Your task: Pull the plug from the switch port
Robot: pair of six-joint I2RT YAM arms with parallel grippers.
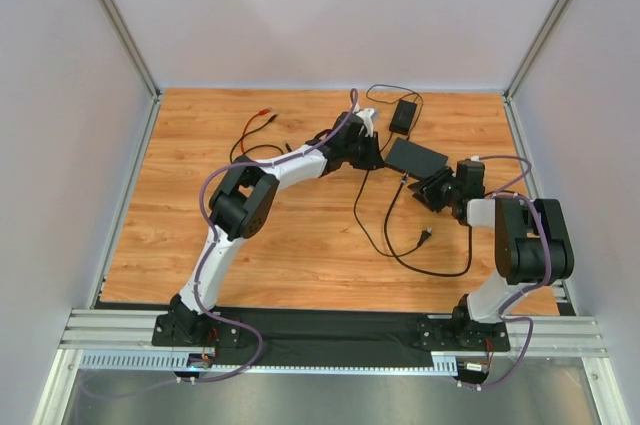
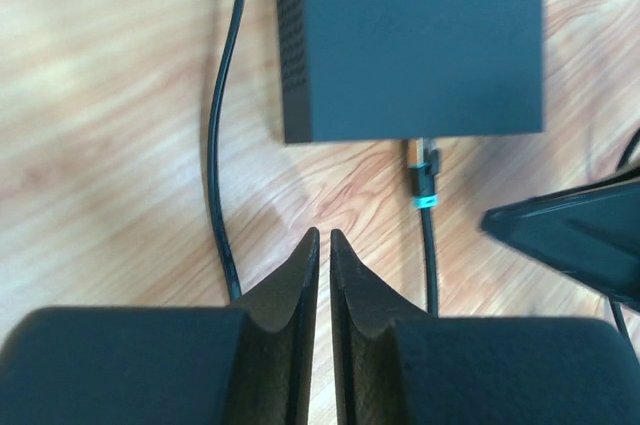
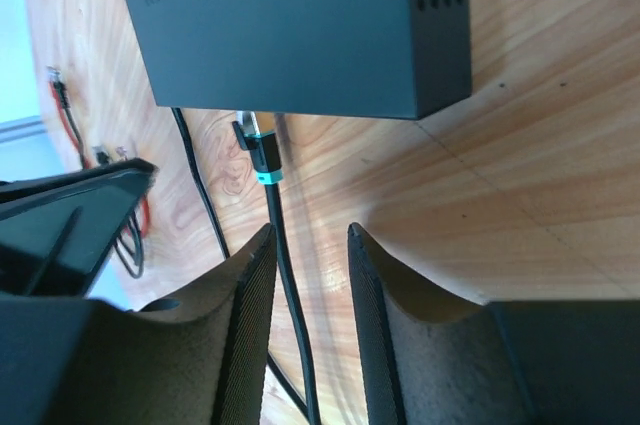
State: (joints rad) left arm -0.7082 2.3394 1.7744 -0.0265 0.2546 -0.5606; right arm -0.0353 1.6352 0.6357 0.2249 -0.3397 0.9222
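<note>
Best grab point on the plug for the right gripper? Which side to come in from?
Pinch the plug at its teal band, squeezing from both sides. Come from the cable side, facing the switch: the plug juts straight off the switch's edge and the cable runs back through the open right gripper.

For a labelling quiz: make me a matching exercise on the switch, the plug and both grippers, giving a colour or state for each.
1 switch
2 plug
3 left gripper
4 right gripper

A fingers apart, cable seen between them
B teal band
C flat black box
D fingers almost touching, nothing between

Pairs: 1-C, 2-B, 3-D, 4-A
</note>
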